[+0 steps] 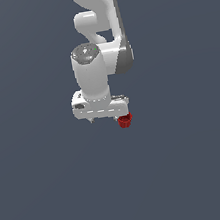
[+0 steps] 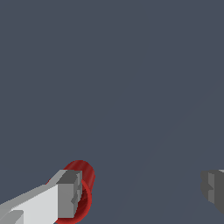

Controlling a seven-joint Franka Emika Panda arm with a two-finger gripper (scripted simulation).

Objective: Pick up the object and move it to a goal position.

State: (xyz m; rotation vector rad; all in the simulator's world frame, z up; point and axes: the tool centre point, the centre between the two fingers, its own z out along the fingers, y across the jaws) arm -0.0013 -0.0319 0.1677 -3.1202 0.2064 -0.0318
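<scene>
Bare grey tabletop beneath white arm. Jaws of gripper spread wide, holding nothing. Red cup outside one finger, not between. Approach step, apparently; next calls for recentring over cup before closing.

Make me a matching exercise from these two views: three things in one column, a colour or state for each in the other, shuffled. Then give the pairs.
Things:
1. red cup
2. claw
3. arm body

Descriptions:
A. white, rising above the claw in the exterior view
B. red, partly behind one grey fingertip in the wrist view
C. open, fingertips wide apart, nothing between them

Pairs: 1-B, 2-C, 3-A
</scene>
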